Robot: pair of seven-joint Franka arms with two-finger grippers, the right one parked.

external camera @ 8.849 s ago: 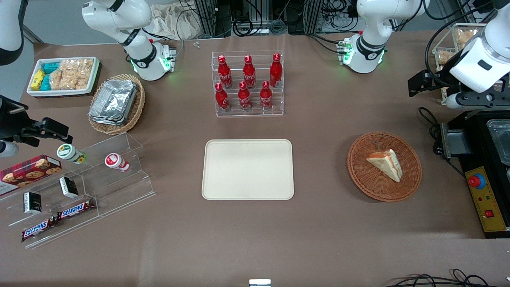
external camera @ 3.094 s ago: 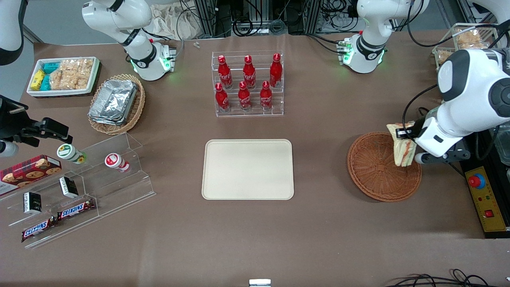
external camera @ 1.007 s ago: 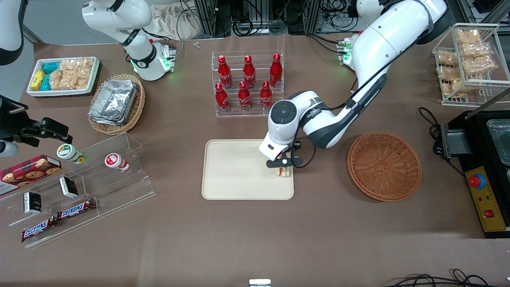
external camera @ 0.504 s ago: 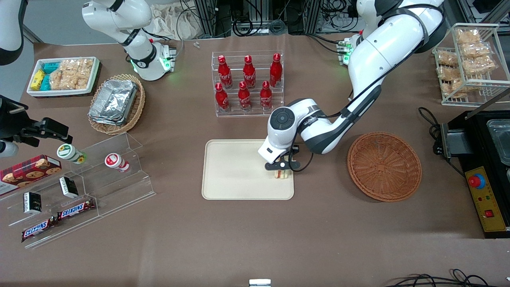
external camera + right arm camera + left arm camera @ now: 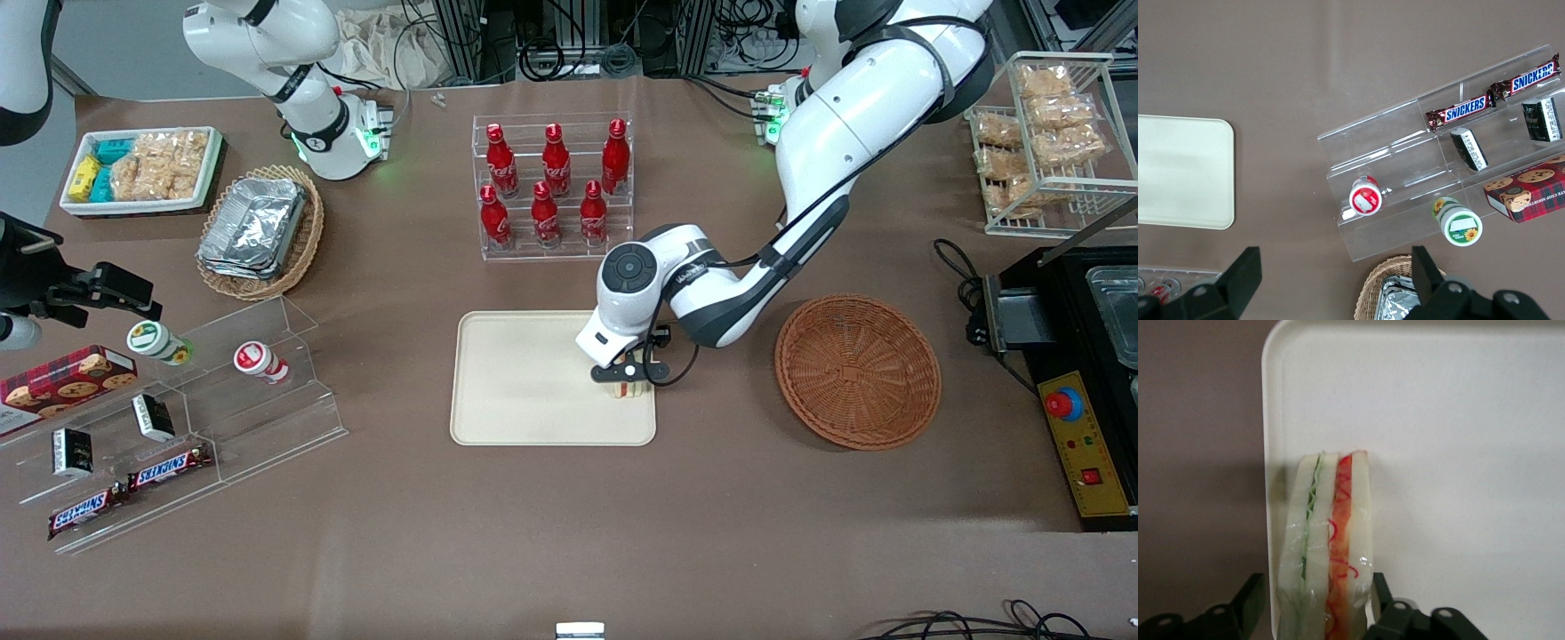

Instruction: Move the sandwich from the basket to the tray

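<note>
- Since the oldest frame, sandwich (image 5: 628,388) has gone from the basket (image 5: 857,372), carried across to the tray (image 5: 553,377); over the last half second the wrist has barely shifted.
- Basket now holds nothing and sits at 3 o'clock of the tray in the front view, well apart from it.
- Gripper (image 5: 626,380) hangs low over the tray edge nearest the basket, roughly 4 o'clock of the tray centre.
- Wrist view: sandwich (image 5: 1328,553) stands on edge, bread slices outward, green and red filling lines showing, just inside the tray rim (image 5: 1269,453).
- Both dark fingers flank the sandwich; one finger (image 5: 1248,603) stands slightly off the bread. The grip is being released.
- Step in hand, judged: set-down and release on the tray.
- The wedge's lower edge touches the tray surface; its shadow lies close.
- Next move calls for: fingers spread fully, then a straight vertical lift so neither finger drags the wedge.
- Risk, judged: wedge is upright on a narrow edge near the rim and may topple toward the table.
</note>
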